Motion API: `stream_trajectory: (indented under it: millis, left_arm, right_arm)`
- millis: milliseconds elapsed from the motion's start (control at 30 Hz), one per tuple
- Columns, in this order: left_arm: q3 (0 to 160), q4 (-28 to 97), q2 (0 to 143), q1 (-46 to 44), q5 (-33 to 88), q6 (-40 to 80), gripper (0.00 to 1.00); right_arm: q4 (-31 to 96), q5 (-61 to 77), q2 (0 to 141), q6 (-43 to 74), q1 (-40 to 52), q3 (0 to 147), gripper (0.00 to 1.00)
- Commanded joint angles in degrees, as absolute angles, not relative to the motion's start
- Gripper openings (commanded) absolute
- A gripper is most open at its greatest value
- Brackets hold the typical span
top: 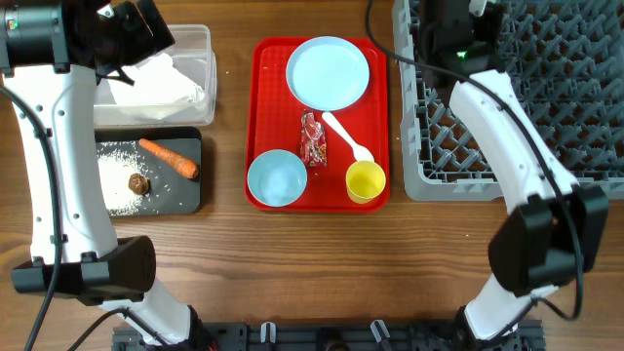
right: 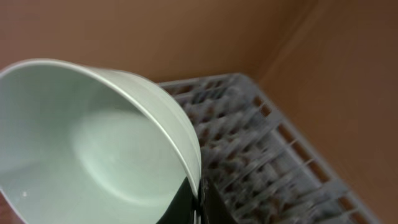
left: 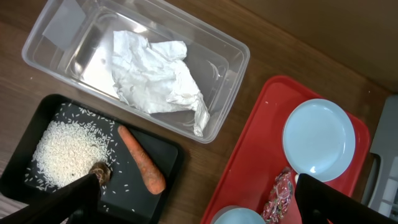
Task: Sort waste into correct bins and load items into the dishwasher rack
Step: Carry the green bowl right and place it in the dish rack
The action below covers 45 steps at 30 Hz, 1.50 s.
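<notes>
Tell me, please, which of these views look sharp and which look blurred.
Overhead view: sharp, evenly lit, red tray crisp. Left wrist view: sharp, soft glare on the clear tub. Right wrist view: the bowl is fairly crisp at its rim, the rack behind it smeared.

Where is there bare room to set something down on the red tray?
Bare red tray along its left edge, between plate and bowl. Crowded centre-right: wrapper, spoon, yellow cup sit close together.
</notes>
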<state>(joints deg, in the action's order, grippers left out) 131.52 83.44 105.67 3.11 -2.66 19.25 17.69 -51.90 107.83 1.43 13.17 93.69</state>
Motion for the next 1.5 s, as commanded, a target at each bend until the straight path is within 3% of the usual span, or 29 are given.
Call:
stream_trajectory:
  millis: [0,100,233,667,1233,1267,1333,1367,1400,1467]
  left_arm:
    - [131.26,83.40,105.97,3.29,-2.37,19.81,1.00]
    - [131.26,83.40,105.97,3.29,-2.39,19.81,1.00]
    - [131.26,83.42,105.97,3.29,-2.37,19.79,1.00]
    - [131.26,83.42,105.97,3.29,-2.39,19.79,1.00]
    - [131.26,83.42,105.97,3.29,-2.39,19.81,1.00]
    - [131.26,83.42,105.97,3.29,-2.37,19.81,1.00]
    - [131.26,83.42,105.97,3.29,-2.37,19.81,1.00]
    - [131.26,83.42,105.97,3.29,-2.37,19.81,1.00]
    - [131.26,83.42,105.97,3.29,-2.37,19.79,1.00]
    - [131.26,83.42,105.97,3.29,-2.37,19.81,1.00]
  right_arm:
    - [11.64,-59.05,113.27,-10.92,10.94,93.25,0.04]
    - [4.19,-59.81,116.66,-23.44,10.63,93.25,0.04]
    - [-0.56,-59.66,119.00,-29.04,10.63,93.25,0.04]
    - [-3.86,-50.57,122.37,-30.04,10.70,93.25,0.04]
    - [0.51,-48.64,124.75,-29.80,12.03,93.25,0.05]
    - [1.91,-47.35,124.75,-29.80,12.21,93.25,0.14]
    - [4.64,-45.58,124.75,-29.63,12.73,93.25,0.44]
    - [5.80,-45.10,124.75,-28.51,13.06,93.25,0.54]
    - [6.59,-45.15,124.73,-26.24,13.56,93.25,0.73]
    - [6.87,-45.12,124.70,-23.16,14.50,93.25,0.84]
